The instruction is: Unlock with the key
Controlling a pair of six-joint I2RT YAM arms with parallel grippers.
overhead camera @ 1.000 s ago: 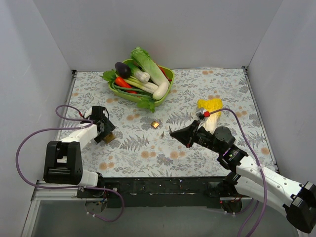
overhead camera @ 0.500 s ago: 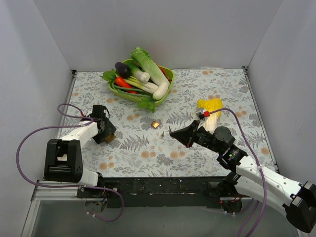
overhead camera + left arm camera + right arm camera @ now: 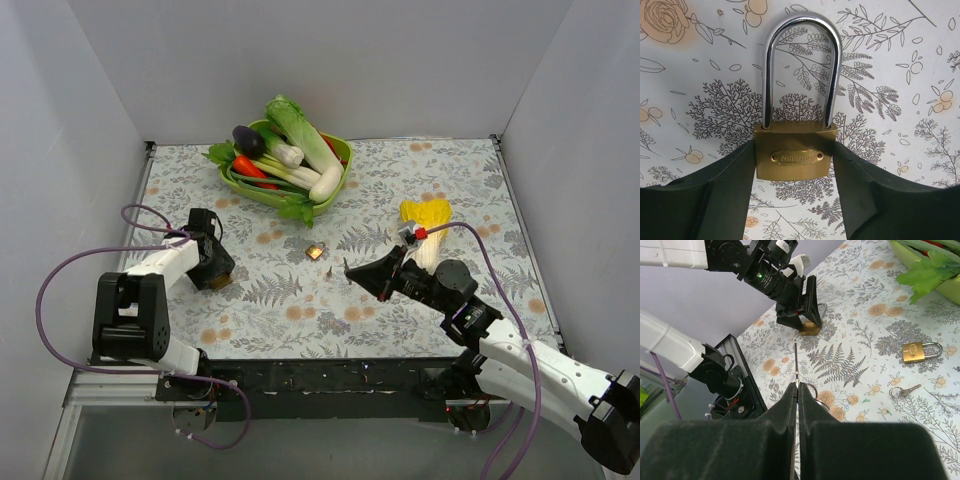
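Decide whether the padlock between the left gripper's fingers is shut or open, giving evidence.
The padlock is shut: both legs of its silver shackle enter the brass body.

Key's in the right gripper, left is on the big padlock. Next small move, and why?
Probably ease the right gripper toward the larger padlock: its key is pinched yet well apart from it, and the left gripper clamps its body.

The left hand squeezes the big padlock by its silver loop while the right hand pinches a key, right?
No: the left wrist view shows the left hand clamping the big padlock by its brass body, not its silver loop. The right hand does pinch a key.
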